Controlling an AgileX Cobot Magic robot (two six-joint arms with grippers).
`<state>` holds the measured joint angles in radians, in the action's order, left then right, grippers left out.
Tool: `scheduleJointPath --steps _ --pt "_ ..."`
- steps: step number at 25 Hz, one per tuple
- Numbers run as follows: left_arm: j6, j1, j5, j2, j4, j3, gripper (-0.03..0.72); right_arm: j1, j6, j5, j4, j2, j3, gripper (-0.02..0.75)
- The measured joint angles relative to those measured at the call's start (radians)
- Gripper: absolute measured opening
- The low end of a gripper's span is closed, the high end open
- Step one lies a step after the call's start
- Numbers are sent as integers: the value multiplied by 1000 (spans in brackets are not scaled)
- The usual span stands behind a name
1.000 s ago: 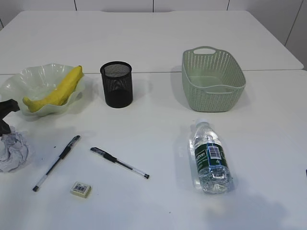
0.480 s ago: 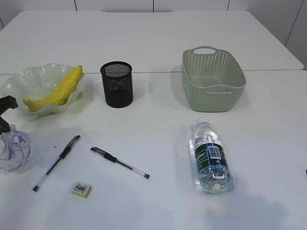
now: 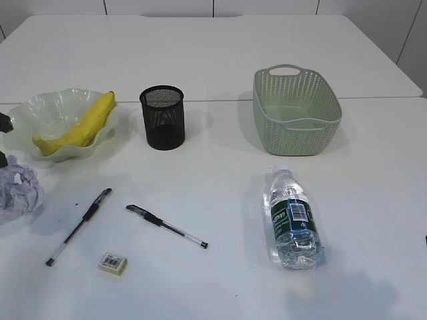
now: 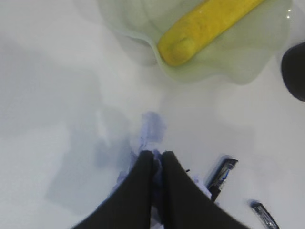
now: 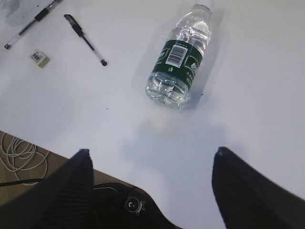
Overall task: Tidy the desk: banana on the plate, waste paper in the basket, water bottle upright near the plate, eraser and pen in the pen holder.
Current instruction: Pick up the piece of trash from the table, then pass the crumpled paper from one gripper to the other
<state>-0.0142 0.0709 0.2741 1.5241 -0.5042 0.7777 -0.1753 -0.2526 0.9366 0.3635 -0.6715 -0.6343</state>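
The right gripper (image 5: 151, 164) is hanging with its jaws spread wide over the white table (image 5: 248, 95). A water bottle (image 5: 179, 56) is lying on its side. Two pens (image 5: 85, 39) (image 5: 29, 24) and an eraser (image 5: 40, 57) are lying towards the table's near edge.

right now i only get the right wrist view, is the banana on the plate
observer: Yes, the banana lies in the plate, left of the mesh pen holder.
operator: what's going on at the far left
observer: The left pincer is shut on the waste paper, in front of the plate.
operator: anything binned so far
observer: No, the basket has nothing in it.
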Motion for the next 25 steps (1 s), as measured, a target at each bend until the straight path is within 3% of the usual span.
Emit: scheduleJointPath --steps 9,14,18,25 --pt "40 -1 94 -206 0 0 3 0 0 0 0 0 0 573" --pt "61 -38 140 -350 2 0 3 0 0 0 0 0 0 573" --pt "64 -110 182 -445 -10 0 3 0 0 0 0 0 0 573" --pt "65 -312 195 -507 -45 0 3 0 0 0 0 0 0 573"
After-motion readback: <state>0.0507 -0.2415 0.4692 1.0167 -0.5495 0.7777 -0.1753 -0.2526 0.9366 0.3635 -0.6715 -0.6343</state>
